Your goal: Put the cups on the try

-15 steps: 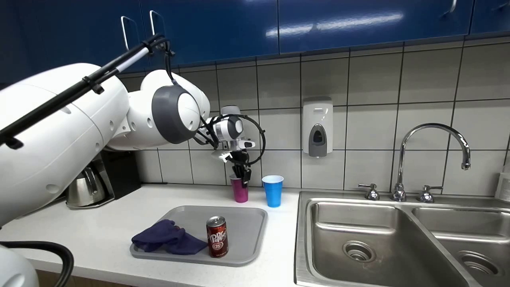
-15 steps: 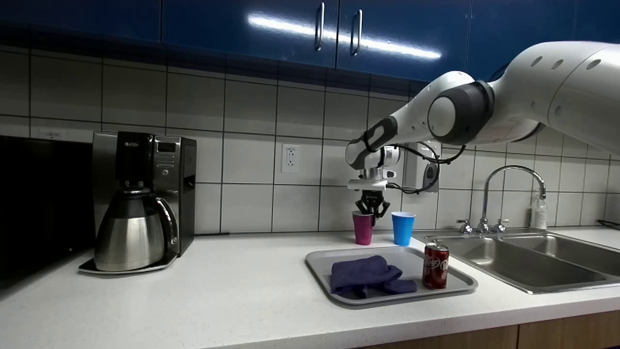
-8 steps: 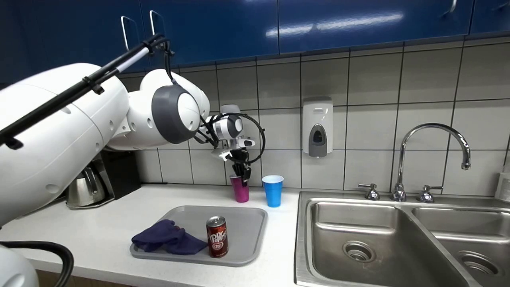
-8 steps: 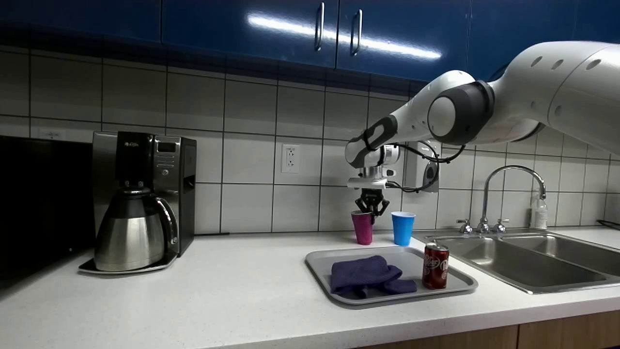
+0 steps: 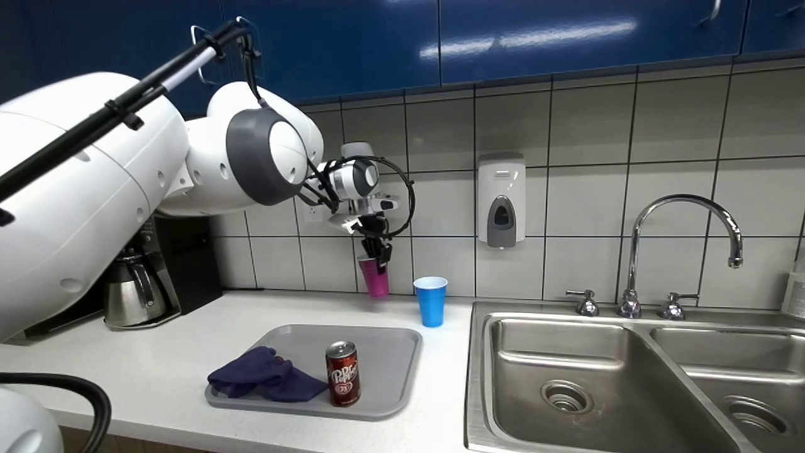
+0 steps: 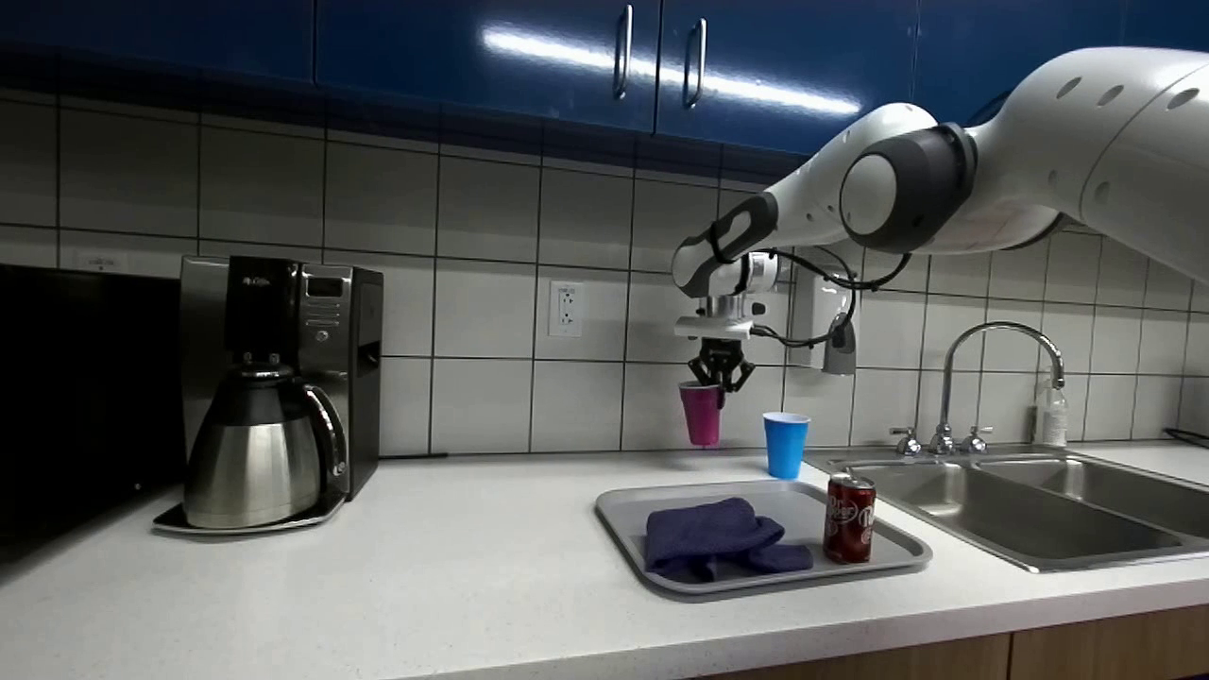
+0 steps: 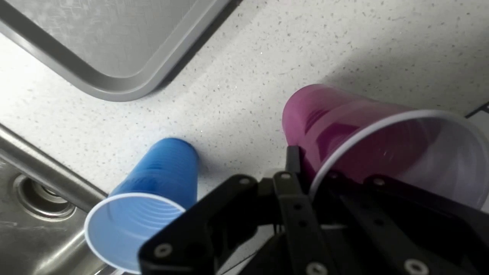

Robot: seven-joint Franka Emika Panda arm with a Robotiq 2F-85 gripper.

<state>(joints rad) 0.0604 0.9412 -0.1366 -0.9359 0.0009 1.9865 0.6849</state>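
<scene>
The purple cup hangs above the counter, slightly tilted, in both exterior views [image 5: 376, 282] [image 6: 701, 420]. My gripper [image 5: 379, 258] [image 6: 723, 382] is shut on the cup's wall near the rim. In the wrist view the gripper [image 7: 301, 168] has one finger outside the purple cup [image 7: 319, 110]; the other finger, inside the cup, is mostly hidden. The blue cup [image 5: 431, 308] [image 6: 786, 446] stands upright on the counter, and shows left of the fingers in the wrist view [image 7: 164, 168]. The grey tray [image 5: 393, 365] [image 6: 652, 496] lies in front of the cups; its corner shows in the wrist view [image 7: 114, 49].
A red soda can [image 5: 343, 377] [image 6: 849, 519] and a dark purple cloth [image 5: 264, 376] [image 6: 708, 534] are on the tray. A steel sink [image 5: 560, 358] with a tall faucet [image 5: 685, 200] lies beside the blue cup. A coffee maker [image 6: 331, 378] stands on the counter. The tiled wall is behind.
The gripper has risen with the purple cup, lifting it off the counter. The cup is tilted slightly more than one second ago. The blue cup, tray, can and cloth have not moved.
</scene>
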